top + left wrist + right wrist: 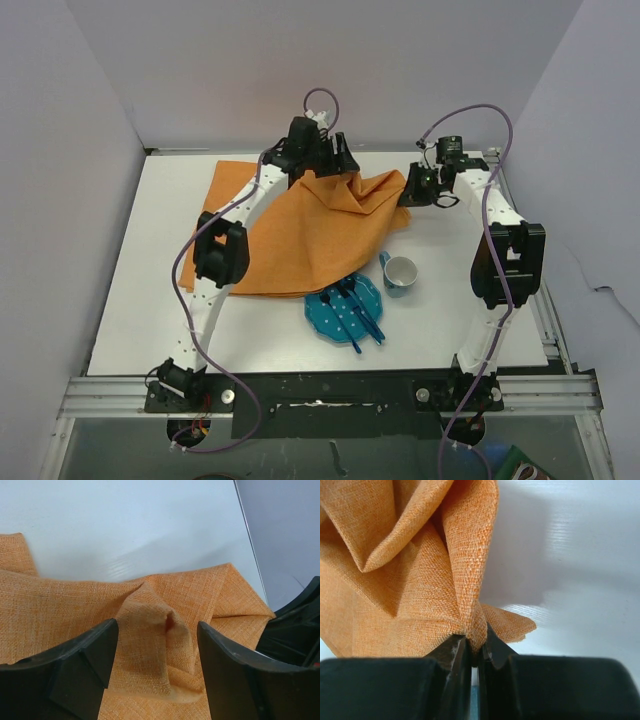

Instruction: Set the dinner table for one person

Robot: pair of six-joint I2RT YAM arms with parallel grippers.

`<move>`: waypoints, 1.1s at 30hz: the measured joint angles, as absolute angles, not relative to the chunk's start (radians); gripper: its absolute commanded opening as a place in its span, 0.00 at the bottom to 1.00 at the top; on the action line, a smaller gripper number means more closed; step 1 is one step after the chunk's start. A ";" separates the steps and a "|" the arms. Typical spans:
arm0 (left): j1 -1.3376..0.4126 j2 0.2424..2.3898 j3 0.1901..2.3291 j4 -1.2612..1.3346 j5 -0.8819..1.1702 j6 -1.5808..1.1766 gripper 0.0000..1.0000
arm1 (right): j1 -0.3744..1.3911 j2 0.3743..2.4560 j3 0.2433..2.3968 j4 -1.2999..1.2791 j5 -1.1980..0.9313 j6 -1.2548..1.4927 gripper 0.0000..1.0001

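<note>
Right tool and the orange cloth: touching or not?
Touching. The right wrist view shows the right tool with its jaws shut on a pinched fold of the orange cloth, the fabric clamped between them.

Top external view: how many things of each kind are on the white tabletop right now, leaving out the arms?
Orange woven cloth: 1
Blue round plate: 1
Blue-and-white cup: 1
Dark blue cutlery pieces lying on the plate: 2 seen clearly; where they overlap, more may be hidden
Total: 5 at least
</note>
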State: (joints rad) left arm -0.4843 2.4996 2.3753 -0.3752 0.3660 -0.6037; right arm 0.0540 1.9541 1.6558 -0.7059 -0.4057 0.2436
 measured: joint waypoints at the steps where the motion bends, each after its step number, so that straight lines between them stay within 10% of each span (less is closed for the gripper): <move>1: -0.483 2.487 2.359 -0.373 0.365 -0.595 0.65 | 0.054 1.954 1.652 -0.702 -0.407 0.244 0.00; 20: -0.461 1.893 1.764 -0.297 0.005 -0.398 0.68 | 0.026 1.950 1.573 -0.698 -0.356 0.245 0.01; 25: -0.454 1.784 1.659 -0.354 -0.184 -0.398 0.68 | -0.001 1.950 1.575 -0.714 -0.305 0.236 0.45; 33: -0.418 1.742 1.608 -0.469 -0.358 -0.433 0.69 | -0.006 1.945 1.655 -0.762 -0.231 0.236 0.61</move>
